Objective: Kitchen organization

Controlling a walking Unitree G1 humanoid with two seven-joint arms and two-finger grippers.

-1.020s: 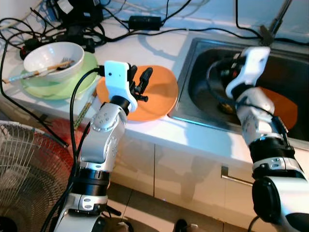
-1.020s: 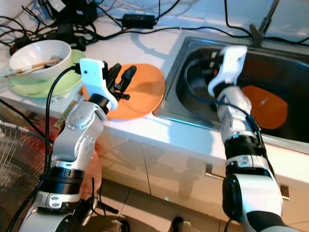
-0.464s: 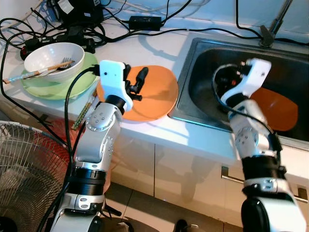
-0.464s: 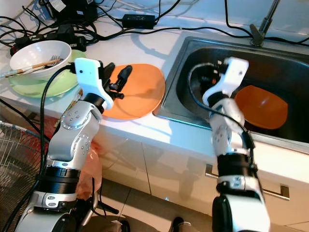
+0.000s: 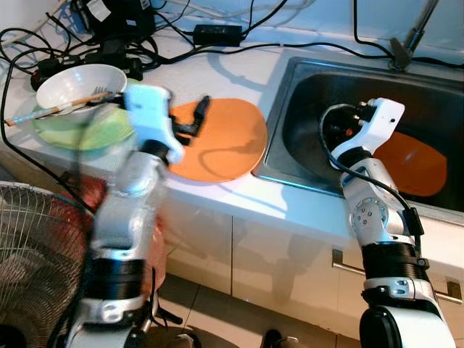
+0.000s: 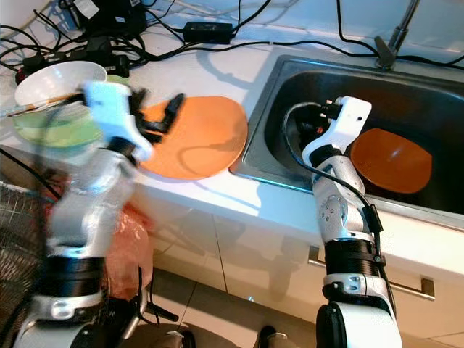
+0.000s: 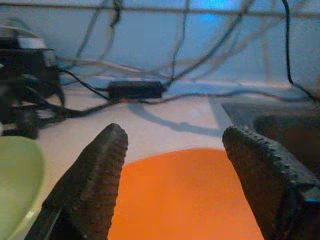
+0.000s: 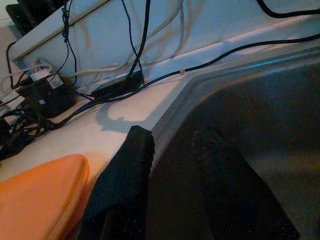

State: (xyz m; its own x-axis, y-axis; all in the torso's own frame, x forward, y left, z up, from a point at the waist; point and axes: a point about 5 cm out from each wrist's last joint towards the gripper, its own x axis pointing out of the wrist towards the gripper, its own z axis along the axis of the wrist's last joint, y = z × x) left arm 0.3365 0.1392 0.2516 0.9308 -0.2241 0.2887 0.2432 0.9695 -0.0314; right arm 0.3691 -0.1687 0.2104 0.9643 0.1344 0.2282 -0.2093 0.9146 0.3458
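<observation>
An orange plate (image 5: 225,141) lies on the white counter, close to the sink's left rim. My left gripper (image 5: 192,119) hovers over the plate's left part, blurred by motion. In the left wrist view its fingers (image 7: 95,175) stand wide apart above the orange plate (image 7: 185,195), holding nothing. A second orange plate (image 5: 409,163) lies inside the sink (image 5: 290,181). My right gripper (image 5: 346,125) hangs inside the sink's left half. In the right wrist view its fingers (image 8: 125,180) are a narrow gap apart with nothing between them.
A white bowl (image 5: 72,87) with chopsticks sits on a green plate (image 5: 80,130) at the counter's left. Black cables and power adapters (image 5: 217,32) crowd the back of the counter. A faucet (image 5: 409,32) stands behind the sink. A fan (image 5: 29,246) stands on the floor, lower left.
My left arm swung to the left, the gripper now over the plate's left part. My right arm drew back toward the sink's near left side, uncovering the plate in the sink.
</observation>
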